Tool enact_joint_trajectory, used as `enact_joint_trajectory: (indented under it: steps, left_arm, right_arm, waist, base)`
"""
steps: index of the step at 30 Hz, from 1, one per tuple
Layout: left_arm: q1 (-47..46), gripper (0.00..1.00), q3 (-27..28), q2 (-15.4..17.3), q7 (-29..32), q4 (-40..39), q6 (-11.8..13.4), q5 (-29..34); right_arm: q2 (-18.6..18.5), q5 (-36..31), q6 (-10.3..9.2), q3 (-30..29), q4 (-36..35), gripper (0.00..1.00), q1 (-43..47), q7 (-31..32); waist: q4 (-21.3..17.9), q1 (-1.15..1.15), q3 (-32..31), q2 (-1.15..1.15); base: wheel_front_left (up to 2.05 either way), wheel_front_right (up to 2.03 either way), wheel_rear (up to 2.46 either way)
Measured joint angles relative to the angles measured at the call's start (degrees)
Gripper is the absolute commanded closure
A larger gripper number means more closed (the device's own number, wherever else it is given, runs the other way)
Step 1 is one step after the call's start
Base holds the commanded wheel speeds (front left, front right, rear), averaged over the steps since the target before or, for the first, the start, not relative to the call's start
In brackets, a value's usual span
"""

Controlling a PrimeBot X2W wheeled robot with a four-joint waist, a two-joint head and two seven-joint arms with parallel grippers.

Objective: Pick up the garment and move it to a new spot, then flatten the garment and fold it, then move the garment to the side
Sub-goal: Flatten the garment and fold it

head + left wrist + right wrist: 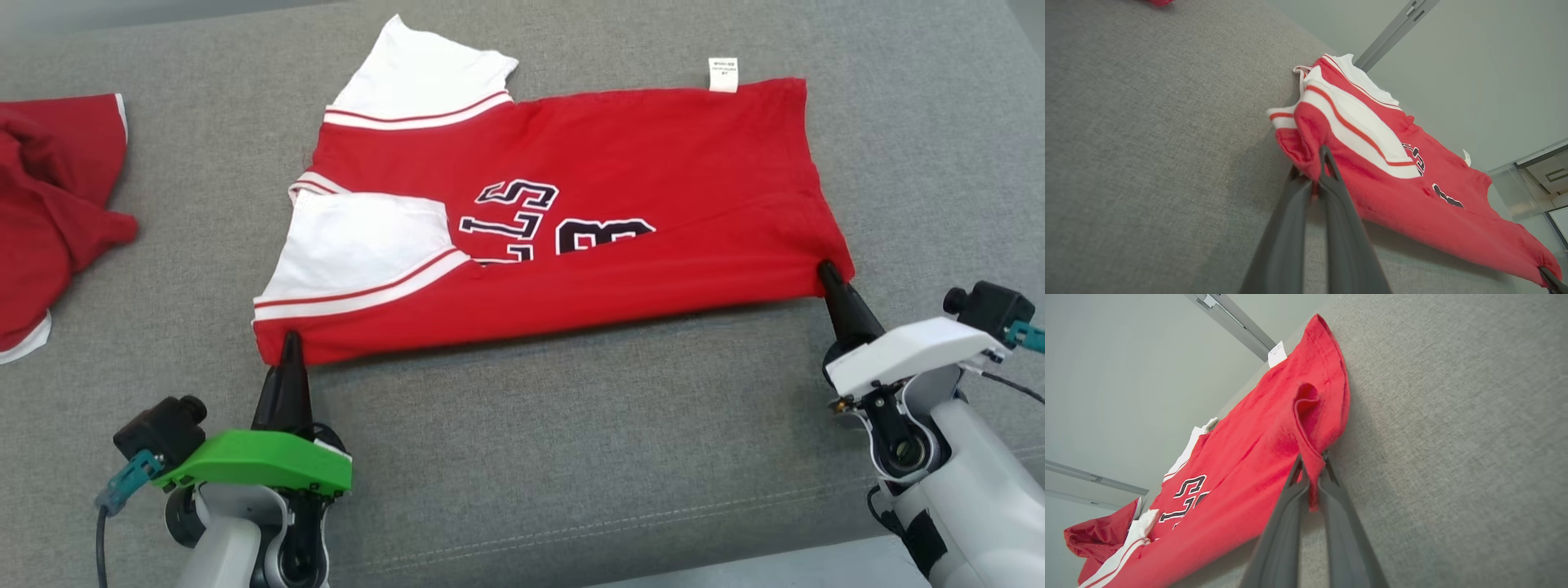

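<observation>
garment (653, 155): soft matt knit cloth, smooth. surface (522, 457): coarse grey woven fabric, matt. jaws: smooth dark matt plastic.

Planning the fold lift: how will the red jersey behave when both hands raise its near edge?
Probably floppy: the red jersey puckers into a loose fold at the right hand. Likely to sag between it and the left hand, pinched only at corners. Looks thin and light; may drag on the grey cushion.

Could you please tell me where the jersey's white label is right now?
In the head view, the label sticks out from the far edge of the jersey, near its right corner, and lies on the grey surface.
</observation>
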Motion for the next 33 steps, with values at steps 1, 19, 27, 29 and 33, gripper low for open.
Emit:
enact_joint_trajectory:
  steps: [1,19,27,29,33]
  left_arm:
    - [0.80,1.00,0.21,0.01,0.00,-0.52,0.00,0.00]
    - [11.01,1.00,0.42,0.31,-0.43,-9.43,0.08,0.80]
    - [15.12,1.00,0.55,0.66,0.59,-11.44,0.23,1.36]
    - [15.25,1.00,0.36,0.85,1.21,-11.41,0.23,2.33]
    - [15.38,0.58,-0.08,1.63,2.32,-10.51,0.24,4.08]
  right_arm:
    - [0.01,0.27,0.00,0.01,-0.52,1.00,0.85,-0.12]
    - [-1.64,1.96,0.00,0.81,-7.43,1.00,14.27,-0.63]
    - [-2.68,2.20,0.00,0.82,-10.02,1.00,16.45,-0.21]
    - [-3.04,2.19,-0.03,0.88,-10.57,1.00,16.72,-0.05]
    - [-3.32,1.59,-0.26,1.41,-11.23,0.17,16.74,0.11]
  waist:
    - [0.00,0.00,-0.24,0.00]
    - [-0.13,0.00,-1.48,0.00]
    - [-0.37,0.00,-1.18,0.00]
    - [-0.37,0.00,-1.17,0.00]
    - [-0.54,0.00,-1.44,0.00]
  base:
    - [0.00,0.00,0.00]
    - [0.00,0.00,0.00]
    - [0.00,0.00,0.00]
    - [0.00,0.00,0.00]
    - [0.00,0.00,0.00]
